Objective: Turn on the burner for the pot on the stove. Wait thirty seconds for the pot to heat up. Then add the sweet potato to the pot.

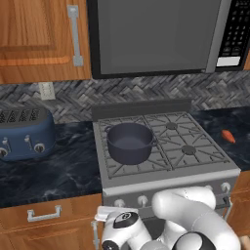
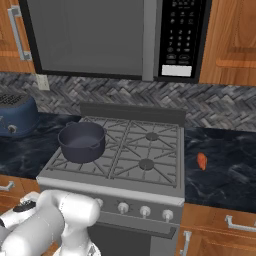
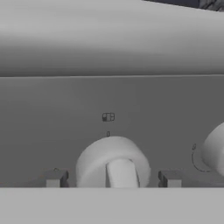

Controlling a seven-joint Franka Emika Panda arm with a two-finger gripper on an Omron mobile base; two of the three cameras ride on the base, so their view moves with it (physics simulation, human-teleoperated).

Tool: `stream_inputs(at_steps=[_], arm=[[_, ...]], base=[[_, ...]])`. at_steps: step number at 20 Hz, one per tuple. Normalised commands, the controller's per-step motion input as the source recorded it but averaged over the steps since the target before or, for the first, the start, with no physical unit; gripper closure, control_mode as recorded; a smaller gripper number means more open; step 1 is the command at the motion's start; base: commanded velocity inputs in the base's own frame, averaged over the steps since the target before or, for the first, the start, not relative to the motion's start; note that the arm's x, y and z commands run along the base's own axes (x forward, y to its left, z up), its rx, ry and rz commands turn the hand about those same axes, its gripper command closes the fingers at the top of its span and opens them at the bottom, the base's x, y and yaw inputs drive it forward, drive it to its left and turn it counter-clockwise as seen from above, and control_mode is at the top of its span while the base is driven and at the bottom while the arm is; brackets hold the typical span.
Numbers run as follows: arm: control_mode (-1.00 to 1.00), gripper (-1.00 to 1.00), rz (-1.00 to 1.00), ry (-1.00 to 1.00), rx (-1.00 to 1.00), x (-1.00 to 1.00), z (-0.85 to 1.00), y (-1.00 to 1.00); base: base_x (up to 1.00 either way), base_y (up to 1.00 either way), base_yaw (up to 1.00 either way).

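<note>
In the hand view the gripper (image 3: 113, 178) sits right at the stove's front panel, one dark fingertip (image 3: 51, 178) at lower left and the other at lower right, with a round silver knob (image 3: 113, 162) between them. The fingers bracket the knob with gaps on both sides — not yet clamped, though whether they are touching it I cannot tell. This looks like the first step: grasp and twist the knob so the burner under the pot lights.

The pot (image 1: 130, 142) stands left of centre in the left base view, on the front-left grate of the stove (image 1: 166, 176), empty and dark blue-grey. The sweet potato (image 1: 228, 136) lies at the right edge of that view, on the black marble counter (image 1: 58, 171), well apart from the pot — waiting there until the heating is done. A blue toaster (image 1: 25, 133) sits at the left edge, away from the work.

The arm is folded low in front of the range to reach the knob row.
</note>
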Motion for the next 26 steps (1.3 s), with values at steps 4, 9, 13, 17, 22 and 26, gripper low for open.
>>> stream_inputs(at_steps=[4, 9, 13, 17, 22, 26], arm=[[-1.0, 1.0, 0.02, 0.0, 0.03, 0.13, 0.0, -0.01], [-1.0, 1.0, 0.12, -0.01, 0.01, 0.13, 0.0, 0.0], [-1.0, 1.0, 0.2, -0.07, -0.08, 0.01, 0.0, 0.0], [-1.0, 1.0, 0.24, -0.09, -0.25, 0.0, 0.09, 0.0], [-1.0, 1.0, 0.24, -0.04, -0.34, 0.02, 0.2, 0.0], [-1.0, 1.0, 0.22, -0.01, -0.37, 0.07, 0.27, 0.0]], base=[[0.0, 0.0, 0.0], [0.0, 0.0, 0.0], [0.0, 0.0, 0.0], [0.0, 0.0, 0.0], [0.0, 0.0, 0.0], [0.0, 0.0, 0.0]])
